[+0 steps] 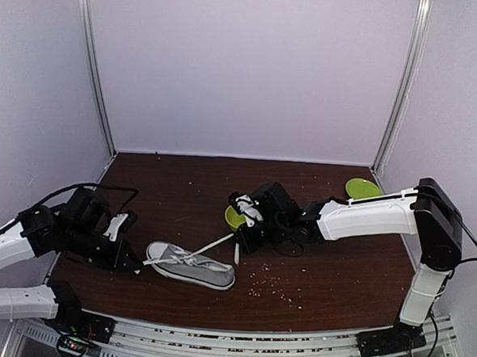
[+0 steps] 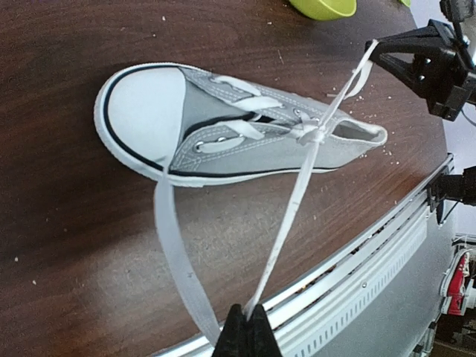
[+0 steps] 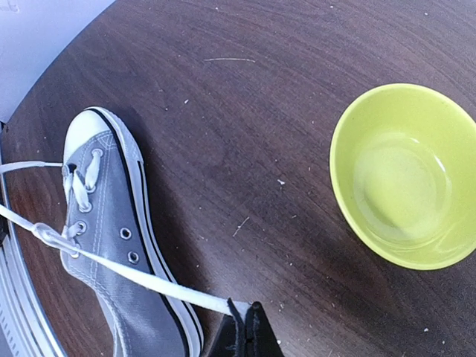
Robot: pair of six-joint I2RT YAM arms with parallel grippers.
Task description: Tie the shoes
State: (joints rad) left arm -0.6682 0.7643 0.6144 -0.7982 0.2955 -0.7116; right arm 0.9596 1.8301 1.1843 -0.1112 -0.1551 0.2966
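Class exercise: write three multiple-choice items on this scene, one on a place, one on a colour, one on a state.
1. Where does the sneaker lie? A between left hand and right hand; B against the back wall; C on a shelf.
2. The bowl is: A red; B yellow-green; C blue.
3. The laces are: A in a bow; B pulled taut; C tucked inside.
Key: 1A, a hand on either side; 2B, its glaze; 3B, straight strands run to both shut hands.

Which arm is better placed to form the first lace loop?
Probably left. The left gripper sits close beside the shoe, a slack lace tail curving from it. The right gripper holds its lace taut, farther off.
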